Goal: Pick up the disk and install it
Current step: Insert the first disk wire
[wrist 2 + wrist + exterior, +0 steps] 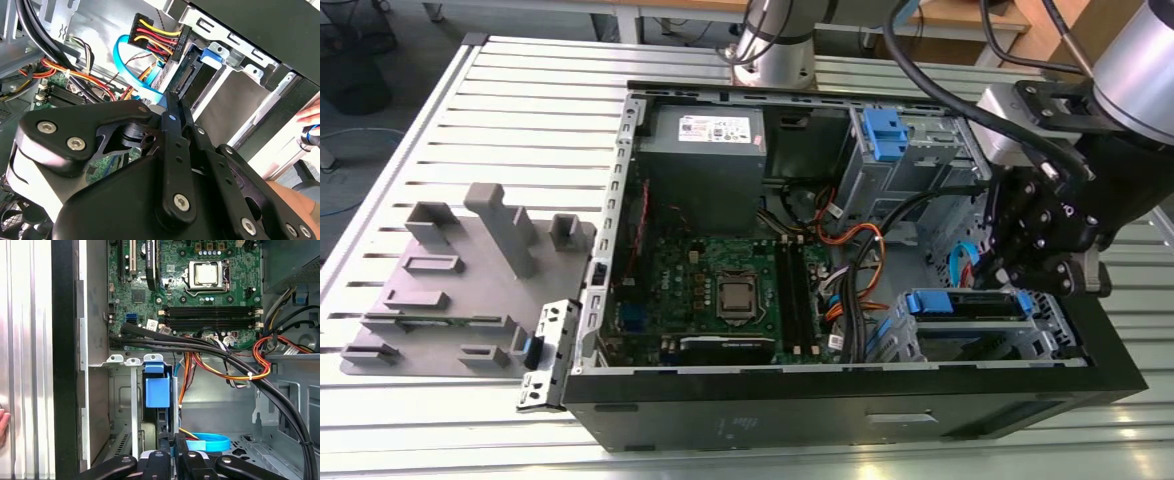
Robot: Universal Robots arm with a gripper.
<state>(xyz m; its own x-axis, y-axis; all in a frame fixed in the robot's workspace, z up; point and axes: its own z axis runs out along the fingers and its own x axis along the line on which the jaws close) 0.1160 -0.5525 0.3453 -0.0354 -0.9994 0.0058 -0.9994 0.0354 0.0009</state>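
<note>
The disk [963, 304], dark with a blue plastic carrier, sits in the drive bay at the near corner of the open computer case, on the exterior view's right. In the first wrist view its blue carrier tab [157, 390] stands in the bay slot. The second wrist view shows its connector end [189, 75]. My gripper [1042, 284] hangs just to the exterior view's right of that bay. Its fingers are shut together in both wrist views [173, 102] [174, 441], with the tips right at the disk's connector end. Nothing is between them.
Another blue carrier [886, 135] sits in the far bay, beside the grey power supply [707, 150]. Black and coloured cable bundles [225, 360] and a blue flat cable [131, 70] run close to the gripper. A grey fixture [467, 280] lies outside the case. A person's hand [310, 119] is beyond the case wall.
</note>
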